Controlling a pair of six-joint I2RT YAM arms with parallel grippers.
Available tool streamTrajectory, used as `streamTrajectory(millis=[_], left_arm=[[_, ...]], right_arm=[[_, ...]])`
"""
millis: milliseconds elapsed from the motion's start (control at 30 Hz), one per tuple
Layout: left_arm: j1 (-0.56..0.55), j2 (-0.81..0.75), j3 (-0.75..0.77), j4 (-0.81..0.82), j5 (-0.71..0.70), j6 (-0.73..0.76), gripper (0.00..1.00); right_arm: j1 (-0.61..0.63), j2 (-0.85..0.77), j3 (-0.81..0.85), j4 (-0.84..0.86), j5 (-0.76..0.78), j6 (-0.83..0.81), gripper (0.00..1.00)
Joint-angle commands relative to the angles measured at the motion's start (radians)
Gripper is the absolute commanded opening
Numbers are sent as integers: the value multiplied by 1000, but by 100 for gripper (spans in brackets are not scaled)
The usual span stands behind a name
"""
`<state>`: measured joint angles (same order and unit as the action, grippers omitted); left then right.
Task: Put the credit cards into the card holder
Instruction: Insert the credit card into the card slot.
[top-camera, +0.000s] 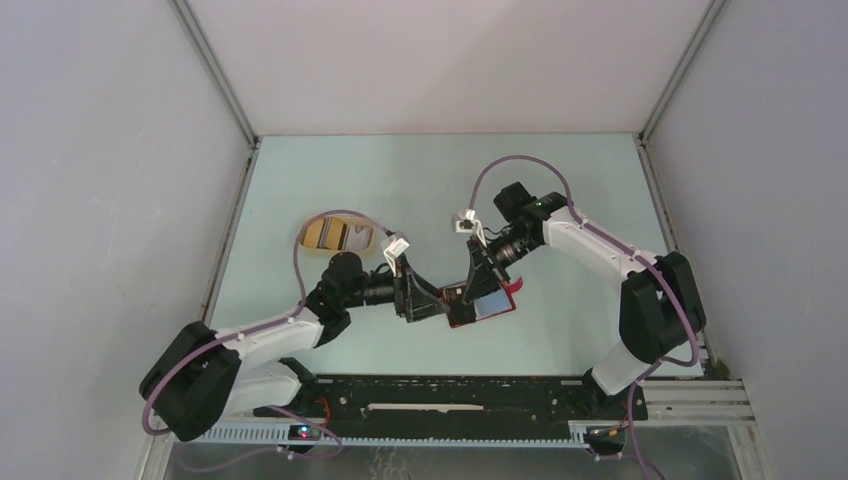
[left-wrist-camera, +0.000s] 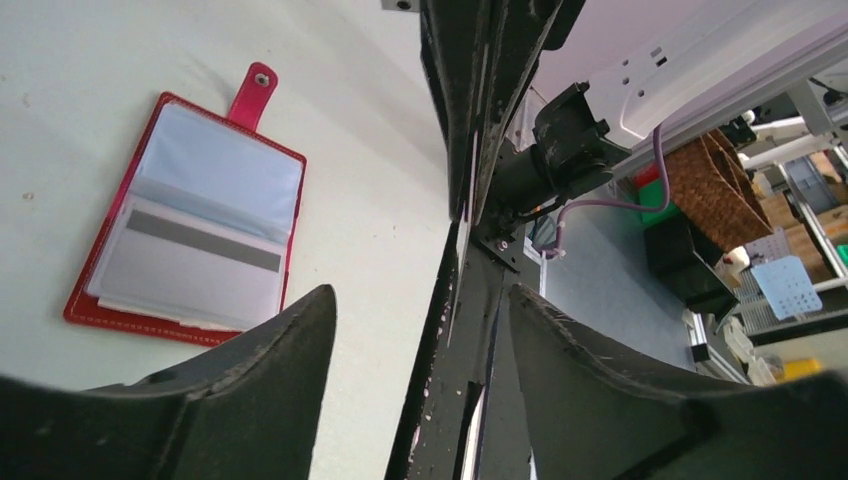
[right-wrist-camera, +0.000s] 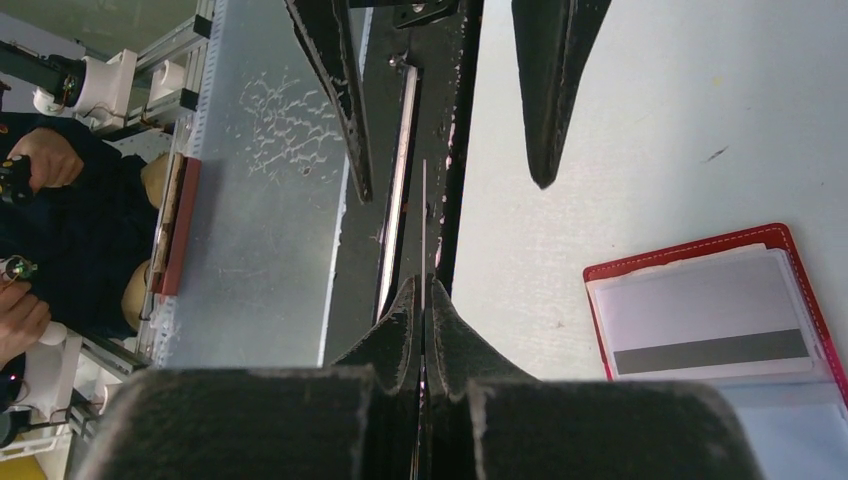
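The right fingers (right-wrist-camera: 405, 335) were closed on a thin card (right-wrist-camera: 424, 220), which we saw only by its edge. The left fingers (left-wrist-camera: 285, 345) stood open, one on each side of this card, and we could not see them touching it. The red card holder (left-wrist-camera: 190, 225) lay open on the table (top-camera: 420, 180) just beside both arms, with a striped card (left-wrist-camera: 200, 262) in one sleeve. More cards (top-camera: 345, 236) lay in the tray (top-camera: 310, 228) at the far left.

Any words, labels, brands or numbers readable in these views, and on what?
None can be read.
In the card holder, the inner card shows only a grey stripe.
Cards in the tan tray are too small to read.
The held card in the right gripper is edge-on.
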<state>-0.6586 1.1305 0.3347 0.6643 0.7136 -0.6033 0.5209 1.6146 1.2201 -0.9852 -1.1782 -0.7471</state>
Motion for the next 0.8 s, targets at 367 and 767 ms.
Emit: streamTrajectory(millis=[367,767], left_arm=[[-41,112,121,121,67,-40,33],[-40,78,25,223,-37,-95,0]], right_arm=[[14,25,48,-33,5,-32,0],[-8,-26,51,-36,51,-35,51]])
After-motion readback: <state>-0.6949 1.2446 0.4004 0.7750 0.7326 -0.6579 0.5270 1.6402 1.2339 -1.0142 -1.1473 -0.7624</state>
